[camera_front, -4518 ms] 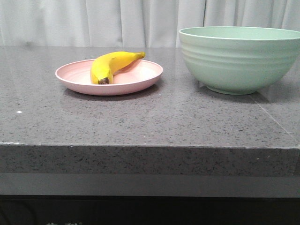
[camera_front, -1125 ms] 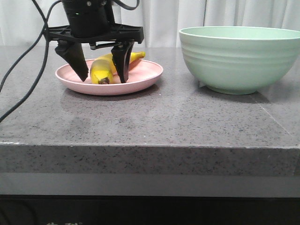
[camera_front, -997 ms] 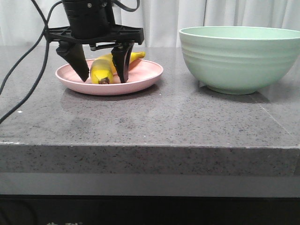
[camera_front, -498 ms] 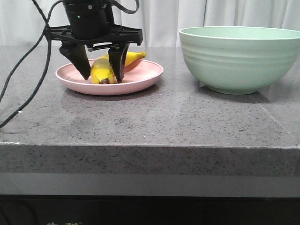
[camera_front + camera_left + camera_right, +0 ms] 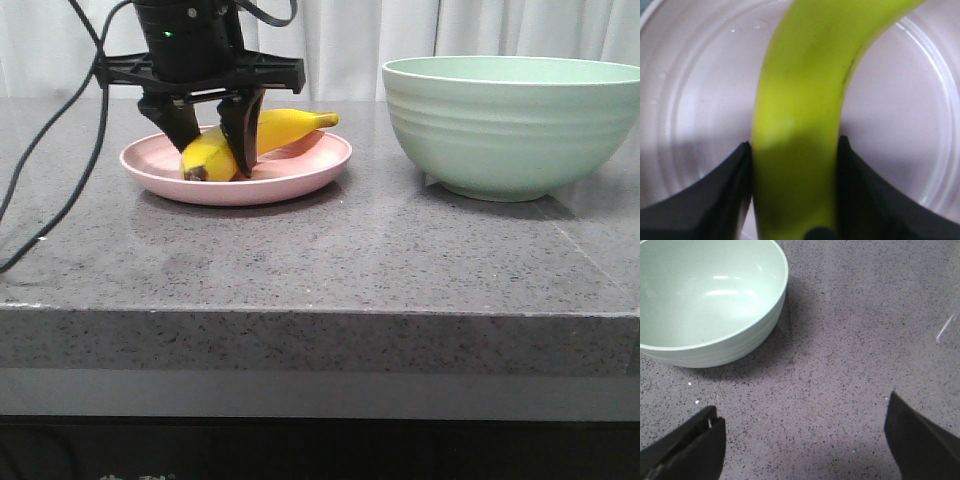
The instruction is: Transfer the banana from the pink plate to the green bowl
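Note:
The yellow banana (image 5: 270, 127) lies on the pink plate (image 5: 300, 172) at the left of the counter. My left gripper (image 5: 212, 152) has come down from above and is shut on the banana near its dark tip end. In the left wrist view both black fingers (image 5: 735, 185) press the banana (image 5: 805, 110) on either side over the plate (image 5: 695, 100). The green bowl (image 5: 515, 125) stands at the right, empty. My right gripper (image 5: 802, 440) is open over bare counter beside the bowl (image 5: 705, 295); it is out of the front view.
The grey speckled counter (image 5: 330, 260) ends in a front edge near the camera. A black cable (image 5: 50, 170) hangs from the left arm at the far left. White curtains close the back.
My left gripper's fingers have closed onto the banana. The banana has turned and shifted, its stem end now pointing further right, and the plate has slid slightly right.

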